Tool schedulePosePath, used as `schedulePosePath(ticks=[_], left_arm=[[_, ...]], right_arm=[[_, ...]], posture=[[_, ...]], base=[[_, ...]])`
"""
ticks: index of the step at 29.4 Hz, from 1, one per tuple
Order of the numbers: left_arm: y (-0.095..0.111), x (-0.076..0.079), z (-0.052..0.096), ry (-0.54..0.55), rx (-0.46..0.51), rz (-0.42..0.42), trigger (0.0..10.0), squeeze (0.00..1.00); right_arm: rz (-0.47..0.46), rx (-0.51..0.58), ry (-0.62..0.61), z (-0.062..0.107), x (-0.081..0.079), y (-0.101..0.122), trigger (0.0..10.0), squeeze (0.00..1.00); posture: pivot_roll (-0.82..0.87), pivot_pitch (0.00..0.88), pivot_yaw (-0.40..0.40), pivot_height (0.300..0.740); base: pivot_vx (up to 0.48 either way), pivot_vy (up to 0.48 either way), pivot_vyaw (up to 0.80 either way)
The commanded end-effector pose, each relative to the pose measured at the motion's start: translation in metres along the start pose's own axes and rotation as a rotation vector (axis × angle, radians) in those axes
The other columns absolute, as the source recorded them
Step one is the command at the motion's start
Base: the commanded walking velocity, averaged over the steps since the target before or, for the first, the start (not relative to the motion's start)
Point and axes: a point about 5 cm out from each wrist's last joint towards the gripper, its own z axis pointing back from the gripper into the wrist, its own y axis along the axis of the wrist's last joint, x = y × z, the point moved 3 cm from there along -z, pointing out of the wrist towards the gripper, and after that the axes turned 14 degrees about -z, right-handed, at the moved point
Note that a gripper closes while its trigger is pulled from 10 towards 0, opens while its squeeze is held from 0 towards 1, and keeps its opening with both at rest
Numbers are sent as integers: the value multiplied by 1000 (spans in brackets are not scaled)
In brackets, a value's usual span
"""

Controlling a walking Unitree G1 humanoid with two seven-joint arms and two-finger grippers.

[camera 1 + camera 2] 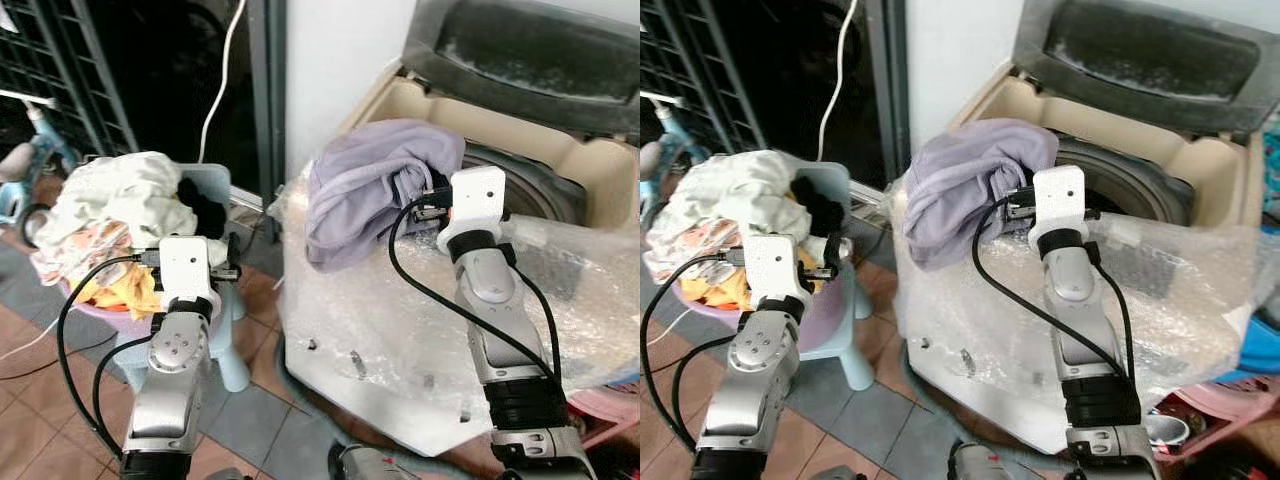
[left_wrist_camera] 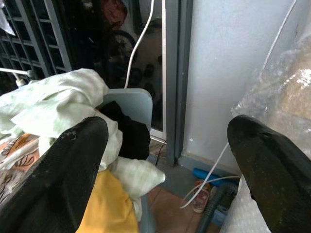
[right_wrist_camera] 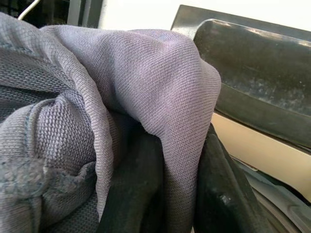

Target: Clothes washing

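A lilac-grey garment hangs over the front left rim of the top-loading washing machine, whose lid stands open. My right gripper is shut on that garment, with cloth bunched between its black fingers in the right wrist view. The dark drum opening lies just behind it. My left gripper is open and holds nothing, hovering beside a heap of pale clothes in a lilac basket on the left. Its two fingers stand wide apart.
Bubble wrap covers the machine's front. A light blue plastic stool stands under the basket. A white cable hangs down the dark doorway, beside a grey door frame. Tiled floor lies below.
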Motion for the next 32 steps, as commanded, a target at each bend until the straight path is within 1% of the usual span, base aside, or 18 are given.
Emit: schedulePosePath(ticks=[1, 4, 7, 10, 11, 13, 16, 18, 20, 22, 24, 25, 26, 27, 28, 30, 31, 32], left_arm=[[5, 1, -1, -16, 17, 5, 10000, 0], [5, 2, -1, -17, 17, 7, 10000, 0], [5, 2, -2, -22, 22, 12, 10000, 0], [5, 2, -2, -22, 21, 13, 10000, 0], [5, 2, -2, -20, 16, 14, 10000, 0], [5, 1, -3, -18, 13, 16, 10000, 0], [4, 2, -3, -20, 11, 16, 10000, 0], [5, 4, -3, -23, 10, 18, 10000, 0], [5, 5, -3, -24, 8, 18, 10000, 0], [5, 5, -3, -21, 8, 17, 10000, 0], [5, 3, -3, -9, 7, 16, 10000, 0], [5, 3, -3, -4, 4, 16, 10000, 0], [4, 2, -3, -1, 1, 16, 10000, 0], [4, 2, -3, -1, 1, 16, 10000, 0], [2, 3, -1, 0, -9, 15, 10000, 0], [0, 4, 1, -5, -15, 15, 10000, 0], [0, 4, 1, -7, -16, 15, 10000, 0], [0, 5, 1, -9, -17, 14, 10000, 0]], right_arm=[[23, 33, -32, -5, 8, 8, 10000, 0], [29, 38, -37, -6, 10, 10, 10000, 0], [56, 57, -49, -9, 14, 14, 10000, 0], [61, 50, -56, -12, 16, 14, 10000, 0], [50, 26, -85, -19, 22, 13, 10000, 0], [28, 11, -125, -27, 30, 15, 10000, 0], [-31, 18, -200, -45, 45, 26, 10000, 0], [-59, 43, -273, -65, 64, 47, 10000, 0], [-98, 50, -322, -75, 75, 58, 10000, 0], [-111, 55, -347, -82, 82, 69, 10000, 0], [-101, 51, -327, -86, 81, 72, 10000, 0], [-104, 42, -318, -86, 80, 70, 10000, 290], [-118, 31, -309, -85, 78, 66, 10000, 1000], [-118, 31, -309, -85, 78, 66, 10000, 1000], [-108, 3, -292, -80, 74, 52, 10000, 1000], [-104, -11, -277, -75, 70, 41, 10000, 1000], [-104, -12, -273, -74, 70, 39, 10000, 1000], [-83, -10, -271, -73, 69, 37, 10000, 1000]], posture=[[-9, 0, -20, 740], [-10, 0, -20, 740], [-12, 0, -19, 740], [-12, 0, -20, 740], [-11, 0, -20, 740], [-12, 0, -19, 740], [-13, 0, -16, 740], [-12, 0, -14, 740], [-10, 0, -16, 740], [-3, 0, -22, 740], [1, 0, -27, 740], [2, 0, -29, 740], [2, 0, -31, 740], [2, 0, -31, 740], [2, 0, -28, 740], [1, 0, -26, 740], [1, 0, -25, 740], [-2, 0, -22, 740]], base=[[0, 0, -800], [0, 0, -800], [0, 0, -800], [0, 0, -800], [0, 0, 0], [0, 0, 0], [0, 0, 0], [0, 0, 0], [0, 0, -772], [0, 0, 0], [0, 0, 0], [0, 0, 0], [0, 0, 0], [0, 0, 0], [0, 0, 0], [0, 0, 0], [0, 0, 0], [0, 0, 0]])
